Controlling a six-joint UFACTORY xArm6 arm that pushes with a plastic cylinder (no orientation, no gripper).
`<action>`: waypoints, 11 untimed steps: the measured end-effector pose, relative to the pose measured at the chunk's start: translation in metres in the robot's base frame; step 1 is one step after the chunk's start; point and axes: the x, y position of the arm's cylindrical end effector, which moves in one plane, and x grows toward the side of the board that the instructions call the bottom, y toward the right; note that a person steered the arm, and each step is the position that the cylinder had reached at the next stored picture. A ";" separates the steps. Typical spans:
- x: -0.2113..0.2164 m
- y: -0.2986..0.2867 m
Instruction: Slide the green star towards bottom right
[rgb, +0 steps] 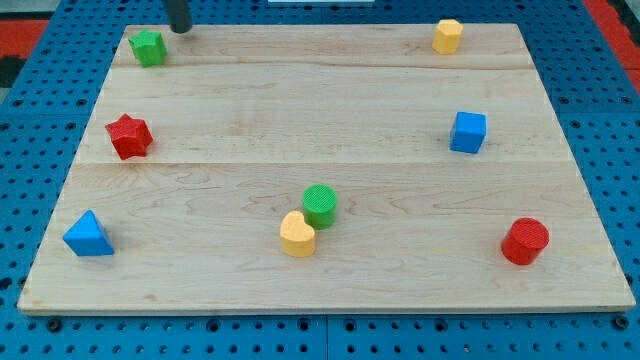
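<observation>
The green star (148, 47) sits near the board's top left corner. My tip (180, 29) is at the board's top edge, just to the right of and slightly above the green star, a small gap apart from it. Only the rod's lower end shows; the rest is cut off by the view's top.
On the wooden board (330, 110): a red star (129, 136) at left, a blue triangle (88, 235) at bottom left, a green cylinder (320, 204) touching a yellow heart (296, 234) at bottom centre, a red cylinder (524, 241) at bottom right, a blue cube (467, 132) at right, a yellow hexagon (447, 36) at top right.
</observation>
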 end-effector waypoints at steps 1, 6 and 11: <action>0.000 -0.071; 0.133 0.029; 0.073 0.066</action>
